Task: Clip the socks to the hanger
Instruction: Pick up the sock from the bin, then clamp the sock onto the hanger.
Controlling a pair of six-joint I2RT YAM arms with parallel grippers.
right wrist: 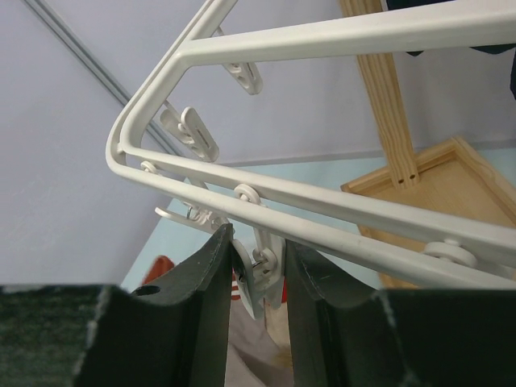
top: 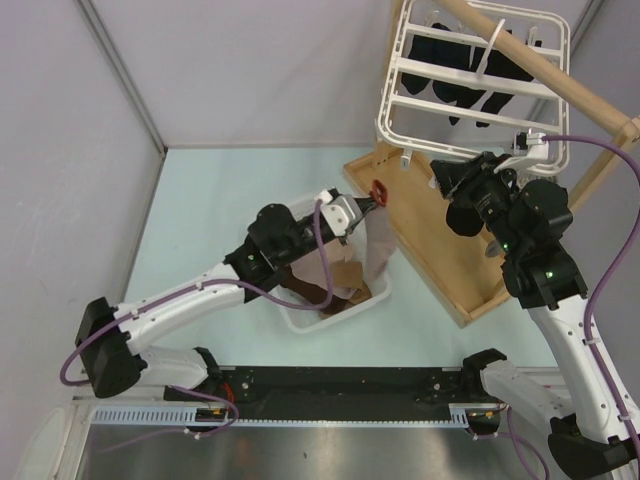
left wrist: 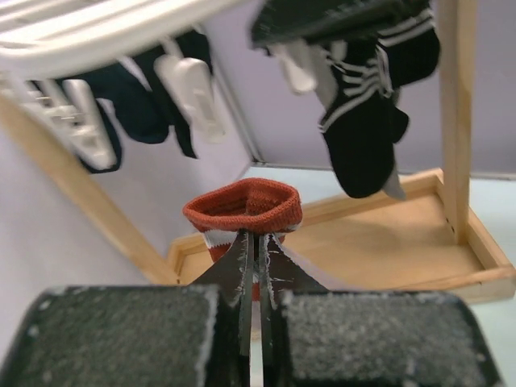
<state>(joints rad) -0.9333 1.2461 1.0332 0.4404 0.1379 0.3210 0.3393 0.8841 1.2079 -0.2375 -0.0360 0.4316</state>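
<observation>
**Finding.** The left pincer (left wrist: 254,242) is pressed together on the maroon cuff of a grey sock (left wrist: 244,203). The sock hangs below the hanger (right wrist: 339,36), on its near side and apart from the frame, above a white basket (top: 340,310). The right pincer (right wrist: 260,246) is at the hanger's near corner, pinching a dangling clip (right wrist: 266,286) between its fingers. Whether the clip's mouth is sprung open cannot be told. Black striped socks (left wrist: 363,121) already hang from clips farther along the hanger.

**Assessment.** The step in hand appears to be bringing the cuff up to the held clip.

**Recommendation.**
- The right pincer should steady the clip and squeeze until its mouth gapes.
- The left pincer should lift the cuff to the hanger's near corner and feed the free rim, not the bunched part, deep into the mouth.
- Release the clip first, then the sock.
- Push gently, since the hanger may swing.
</observation>
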